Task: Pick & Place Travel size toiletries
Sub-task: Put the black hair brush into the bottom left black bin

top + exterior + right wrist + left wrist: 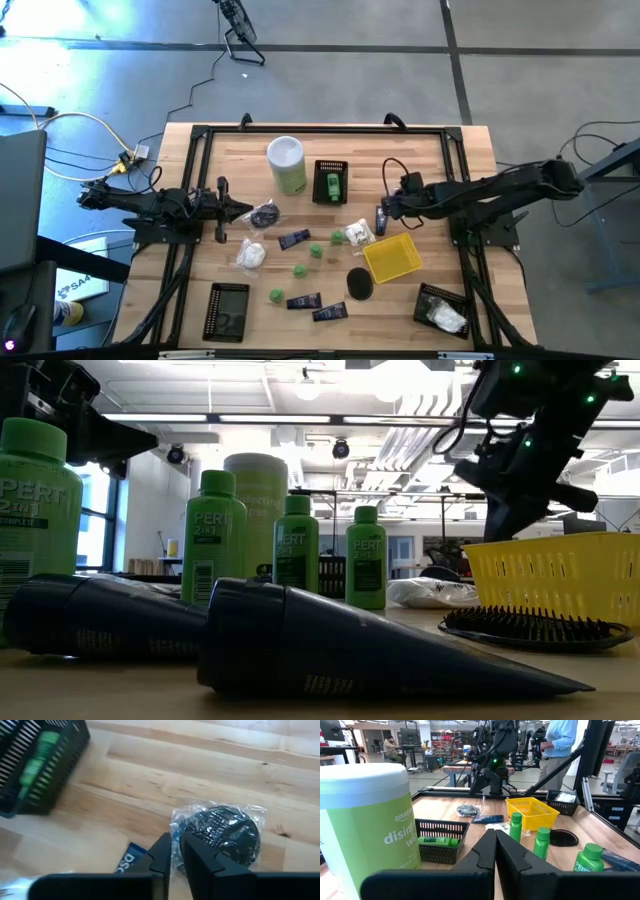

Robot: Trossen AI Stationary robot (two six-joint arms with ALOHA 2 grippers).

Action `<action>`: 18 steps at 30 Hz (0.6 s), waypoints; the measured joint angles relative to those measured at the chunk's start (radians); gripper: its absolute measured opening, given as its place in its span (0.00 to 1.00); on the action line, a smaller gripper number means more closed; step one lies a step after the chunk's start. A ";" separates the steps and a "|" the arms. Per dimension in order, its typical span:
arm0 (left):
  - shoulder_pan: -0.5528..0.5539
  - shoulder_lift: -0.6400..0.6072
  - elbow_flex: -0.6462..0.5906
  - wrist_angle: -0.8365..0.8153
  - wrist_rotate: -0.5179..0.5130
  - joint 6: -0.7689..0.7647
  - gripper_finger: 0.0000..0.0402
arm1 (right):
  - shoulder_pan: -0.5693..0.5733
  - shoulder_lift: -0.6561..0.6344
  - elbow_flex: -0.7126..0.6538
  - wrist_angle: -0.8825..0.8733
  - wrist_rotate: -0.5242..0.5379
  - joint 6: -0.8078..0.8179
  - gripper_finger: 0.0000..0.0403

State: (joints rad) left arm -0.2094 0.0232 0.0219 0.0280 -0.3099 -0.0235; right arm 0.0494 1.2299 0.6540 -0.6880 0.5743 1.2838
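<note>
- Hovering over the table's (455, 290) far-right part, the right gripper (381, 213) sat just beside the yellow basket (392, 257), right above a navy tube (381, 222).
- Its wrist view had the fingers (165, 852) with only a thin slit between them, over a bagged dark round piece (226, 832) and the navy tube (128, 861); whether they pinched anything, can't tell.
- Left gripper (246, 209) waited on the left side, fingers pressed together on nothing, near another bagged dark piece (265, 214).
- Toiletries were scattered mid-table: green bottles (300, 270), navy tubes (305, 301), a white packet (251, 254), a dark oval brush (360, 283).
- One green bottle (332, 184) lay in the black basket (331, 166) at the far side, next to the tall white-and-green canister (286, 163).
- Another white packet (447, 317) sat in a black basket (428, 296) at the near right; a third black basket (227, 311) was at the near left.
- Across the room, the left wrist view caught a person (559, 747) standing.
</note>
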 joint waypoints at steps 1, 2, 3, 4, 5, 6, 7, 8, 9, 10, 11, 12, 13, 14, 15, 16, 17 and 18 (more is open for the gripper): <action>0.000 0.000 0.000 0.000 0.000 0.000 0.01 | 0.000 0.013 0.000 0.000 0.000 0.003 0.15; 0.000 0.000 0.000 0.000 0.000 0.000 0.01 | 0.000 0.025 0.000 0.000 0.000 0.003 0.17; 0.000 0.000 0.000 0.000 0.000 0.000 0.01 | 0.000 0.036 0.000 0.000 0.000 0.003 0.19; 0.000 0.000 0.000 0.000 0.000 0.000 0.01 | 0.000 0.046 0.000 0.000 0.000 0.003 0.21; 0.000 0.000 0.000 0.000 0.000 0.000 0.01 | 0.000 0.055 0.000 0.000 -0.001 0.003 0.22; 0.000 0.000 0.000 0.000 0.000 0.000 0.01 | 0.000 0.064 0.000 0.000 -0.002 0.003 0.23; 0.000 0.000 0.000 0.000 0.000 0.000 0.01 | 0.000 0.074 0.000 0.000 -0.003 0.003 0.24; 0.000 0.000 0.000 0.000 0.000 0.000 0.01 | 0.000 0.082 0.000 0.000 -0.004 0.003 0.24; 0.000 0.000 0.000 0.000 0.000 0.000 0.01 | 0.000 0.088 0.000 -0.003 -0.004 0.003 0.24; 0.000 0.000 0.000 0.000 0.000 0.000 0.01 | 0.000 0.094 0.000 -0.005 -0.006 0.003 0.23; 0.000 0.000 0.000 0.000 0.000 0.000 0.01 | 0.000 0.100 0.000 -0.004 -0.006 0.003 0.22; 0.000 0.000 0.000 0.000 0.000 0.000 0.01 | 0.000 0.104 0.000 -0.006 -0.006 0.003 0.21; 0.000 0.000 0.000 0.000 0.000 0.000 0.01 | 0.000 0.109 0.000 -0.008 -0.005 0.003 0.19; 0.000 0.000 0.000 0.000 0.000 0.000 0.01 | 0.000 0.114 0.000 -0.009 -0.005 0.003 0.18; 0.000 0.000 0.000 0.000 0.000 0.000 0.01 | 0.000 0.118 0.000 -0.014 -0.005 0.003 0.16; 0.000 0.000 0.000 0.000 0.000 0.000 0.01 | 0.000 0.120 0.000 -0.019 -0.006 0.003 0.13; 0.000 0.000 0.000 0.000 0.000 0.000 0.01 | 0.000 0.120 0.000 -0.023 -0.005 0.006 0.11; 0.000 0.000 0.000 0.000 0.000 0.000 0.01 | 0.000 0.120 0.000 -0.025 -0.006 0.011 0.09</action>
State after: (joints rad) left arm -0.2096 0.0231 0.0219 0.0280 -0.3096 -0.0238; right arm 0.0494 1.3495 0.6544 -0.7134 0.5686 1.2944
